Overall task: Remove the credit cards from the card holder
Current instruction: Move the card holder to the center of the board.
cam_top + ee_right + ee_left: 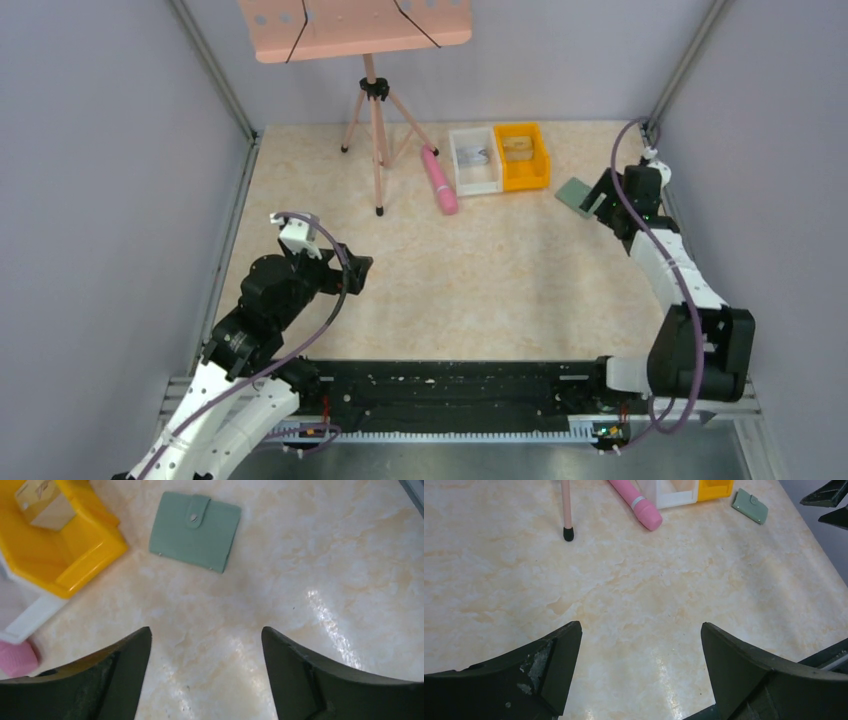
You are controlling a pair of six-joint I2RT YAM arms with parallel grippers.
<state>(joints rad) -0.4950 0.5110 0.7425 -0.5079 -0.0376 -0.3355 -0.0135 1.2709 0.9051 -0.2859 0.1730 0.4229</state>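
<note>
We see a pink tripod stand (pixel 375 130) carrying a pink perforated flat board (pixel 355 25) at the far end of the beige marbled tabletop (pixel 500 280). Just right of its feet lies a pink cylindrical stick (pixel 439 180). Beside that stand a white plastic bin (pixel 480 187) and an orange plastic bin (pixel 527 180), touching side by side, the orange one holding a small tan block (pixel 37 502).

Marbled table (pixel 500 270) w/ closed card holder (pixel 195 531) far right, then orange bin (pixel 545 160), white bin (pixel 456 160), pink tube (pixel 439 180), tripod (pixel 377 130).
</note>
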